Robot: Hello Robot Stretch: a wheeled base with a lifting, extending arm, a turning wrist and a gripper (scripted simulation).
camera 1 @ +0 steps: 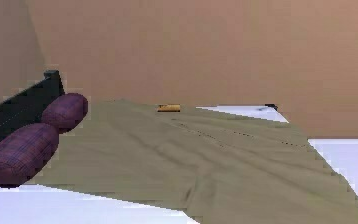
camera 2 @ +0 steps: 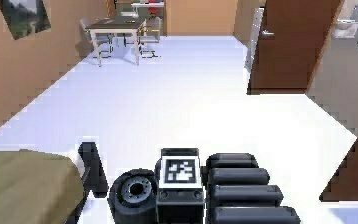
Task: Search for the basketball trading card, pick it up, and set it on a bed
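A small flat orange-yellow thing lies at the far edge of the olive blanket on the bed, near the back wall; its shape is too small to name as a card. In the arm side view, the arm is drawn in at the bottom edge, with one white marked square on it. Left of that square sits the gripper, seen as a dark round body. Its far end is not clear, so I cannot tell whether it holds anything. The bed's corner lies just left of it.
Two purple pillows rest against the dark headboard at the forward view's left. The arm side view has white floor, a table with chairs at the far left, a wall picture and a brown door.
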